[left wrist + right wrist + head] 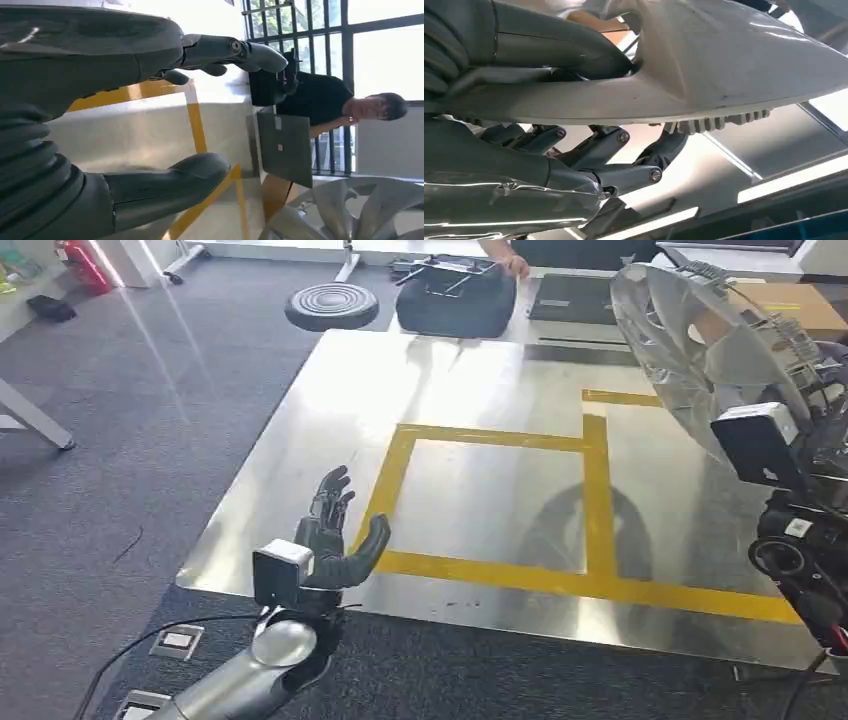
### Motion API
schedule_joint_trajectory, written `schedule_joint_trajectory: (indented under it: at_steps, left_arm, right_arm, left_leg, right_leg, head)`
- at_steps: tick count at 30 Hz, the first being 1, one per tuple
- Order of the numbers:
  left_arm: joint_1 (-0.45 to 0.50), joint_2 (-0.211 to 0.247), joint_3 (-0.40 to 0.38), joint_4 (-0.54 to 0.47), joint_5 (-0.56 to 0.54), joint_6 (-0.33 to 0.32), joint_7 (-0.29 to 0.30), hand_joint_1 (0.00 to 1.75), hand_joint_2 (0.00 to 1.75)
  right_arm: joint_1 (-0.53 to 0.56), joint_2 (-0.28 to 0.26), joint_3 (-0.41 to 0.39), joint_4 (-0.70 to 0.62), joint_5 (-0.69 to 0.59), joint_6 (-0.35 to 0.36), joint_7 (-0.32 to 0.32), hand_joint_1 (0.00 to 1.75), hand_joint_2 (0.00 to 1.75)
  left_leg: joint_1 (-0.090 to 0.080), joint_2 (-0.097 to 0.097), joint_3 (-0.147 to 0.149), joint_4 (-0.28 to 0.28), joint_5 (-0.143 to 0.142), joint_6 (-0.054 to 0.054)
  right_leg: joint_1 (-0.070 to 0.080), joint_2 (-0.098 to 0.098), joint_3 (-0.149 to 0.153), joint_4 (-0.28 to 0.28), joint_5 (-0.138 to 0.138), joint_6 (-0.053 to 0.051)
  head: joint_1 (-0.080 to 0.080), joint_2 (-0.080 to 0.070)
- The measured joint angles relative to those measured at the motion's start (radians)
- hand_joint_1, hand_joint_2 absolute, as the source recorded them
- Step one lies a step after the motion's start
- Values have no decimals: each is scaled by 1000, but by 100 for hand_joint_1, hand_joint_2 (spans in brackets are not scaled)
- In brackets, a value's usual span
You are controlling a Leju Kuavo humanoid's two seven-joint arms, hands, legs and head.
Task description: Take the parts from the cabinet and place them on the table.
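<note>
A silver wheel-cover part (690,350) with spokes is held tilted up above the right side of the metal table (470,490). My right hand (800,430) grips it at its lower rim; in the right wrist view the thumb (559,47) lies over the part (724,55) and the darker fingers (624,150) curl beneath it. My left hand (335,535) hovers over the table's near left edge, fingers spread, holding nothing. The left wrist view shows that hand (100,125) with thumb and fingers apart, and the part (350,210) beyond it.
Yellow tape lines (590,500) mark rectangles on the table. A black bag (455,295), a dark laptop (570,295) and a cardboard box (800,305) lie at the far side, where a person (345,105) sits. A round black base (332,306) and floor sockets (177,642) lie on the carpet.
</note>
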Motion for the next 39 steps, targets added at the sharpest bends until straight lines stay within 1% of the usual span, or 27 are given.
schedule_joint_trajectory:
  at_steps: [1,2,3,4,5,9,12,18,22,26,29,34,39]
  left_arm:
    - [-1,0,0,1,0,0,0,0,175]
    - [-1,0,0,2,0,0,0,0,175]
    - [0,0,0,2,-1,0,0,0,175]
    - [0,2,0,2,-3,0,0,0,175]
    - [-1,2,0,2,-3,0,-1,0,175]
    - [-1,2,0,4,-10,8,-5,0,175]
    - [-1,2,0,5,-11,10,-7,0,175]
    - [0,2,0,6,-18,11,-7,0,175]
    - [1,2,0,6,-19,13,4,0,175]
    - [11,5,0,6,-4,10,7,0,175]
    - [18,8,0,6,-1,8,6,0,175]
    - [23,9,0,6,-1,2,-3,0,175]
    - [25,9,0,6,-6,-3,-3,0,175]
  right_arm:
    - [-7,-2,2,17,1,0,-2,175,175]
    - [-12,-4,4,26,1,0,-2,175,175]
    - [-13,-5,6,36,3,0,0,175,175]
    - [-14,-6,9,48,6,0,3,175,175]
    - [-14,-6,13,63,9,0,10,175,175]
    - [-42,-15,23,148,15,0,-1,175,175]
    - [-51,-23,21,217,14,0,-11,175,175]
    - [-52,-38,3,316,23,0,-4,175,175]
    - [-50,-50,-9,357,39,0,25,175,175]
    - [-23,-77,-28,370,39,0,54,175,175]
    - [-1,-96,-32,373,46,1,59,175,175]
    - [13,-110,-38,373,56,2,75,175,175]
    - [28,-114,-44,374,56,6,76,175,175]
  left_leg:
    - [-8,-1,0,5,-2,-3]
    - [-7,-3,-5,8,0,-5]
    - [-9,-3,-7,10,-4,-6]
    - [-12,-4,-6,10,-3,2]
    - [-10,-3,-5,9,-2,3]
    - [-9,-2,0,-1,-2,2]
    - [-8,-2,1,-5,-1,1]
    - [-6,-2,1,-7,1,-3]
    - [-6,-1,3,-7,-1,-7]
    - [-6,-2,3,-7,-2,-9]
    - [-8,-1,3,-7,-2,-9]
    - [-8,-2,3,-7,-2,-9]
    - [-8,-2,3,-6,-2,-9]
  right_leg:
    - [7,3,21,-4,-8,-2]
    - [8,3,24,-17,-11,-9]
    - [6,4,22,-20,-10,-8]
    - [5,4,23,-20,-10,-7]
    - [6,6,23,-21,-10,-7]
    - [7,8,23,-21,-13,-12]
    - [9,7,23,-21,-14,-16]
    - [10,8,23,-21,-15,-20]
    - [10,8,24,-21,-15,-21]
    - [10,6,26,-22,-16,-20]
    - [9,7,26,-23,-15,-20]
    - [9,6,28,-26,-15,-20]
    - [9,6,30,-27,-15,-20]
  head:
    - [-1,0]
    - [2,0]
    - [-1,0]
    - [-7,0]
    - [-13,0]
    - [-27,0]
    - [-34,0]
    - [-37,0]
    - [-38,0]
    - [-37,0]
    - [-35,0]
    - [-33,0]
    - [-32,0]
